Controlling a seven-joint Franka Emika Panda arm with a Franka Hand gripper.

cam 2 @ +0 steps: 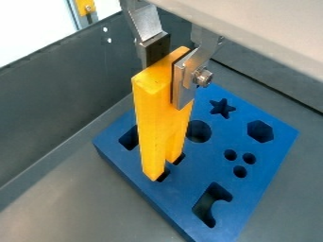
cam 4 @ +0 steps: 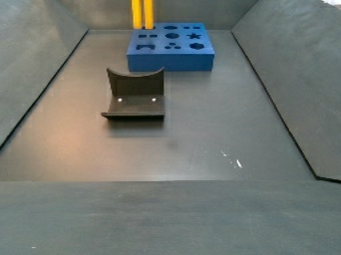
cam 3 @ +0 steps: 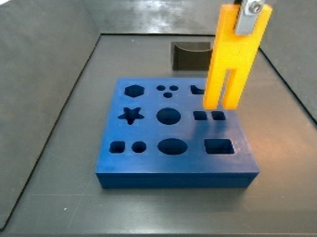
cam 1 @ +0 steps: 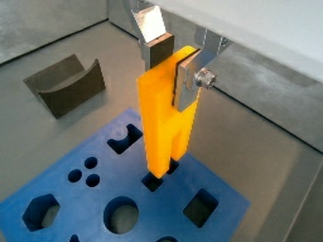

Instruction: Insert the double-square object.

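My gripper (cam 1: 173, 64) is shut on the upper end of the double-square object (cam 1: 164, 118), a long yellow-orange bar that hangs upright; both wrist views show this (cam 2: 171, 64). The bar (cam 2: 161, 118) stands over the blue block (cam 2: 271, 156). In a side view the bar (cam 3: 229, 60) points its two prongs down at the pair of small square holes (cam 3: 210, 117) near the block's (cam 3: 148, 153) right edge. The prong tips are still above the block, short of the holes. The gripper (cam 3: 253, 9) shows at that view's top edge.
A dark grey curved piece (cam 4: 135, 95) lies on the grey floor apart from the blue block (cam 4: 170, 48); it also shows behind the block (cam 3: 192, 53). The block has star, hexagon, round and other holes. Grey sloped walls (cam 4: 40, 90) enclose the floor.
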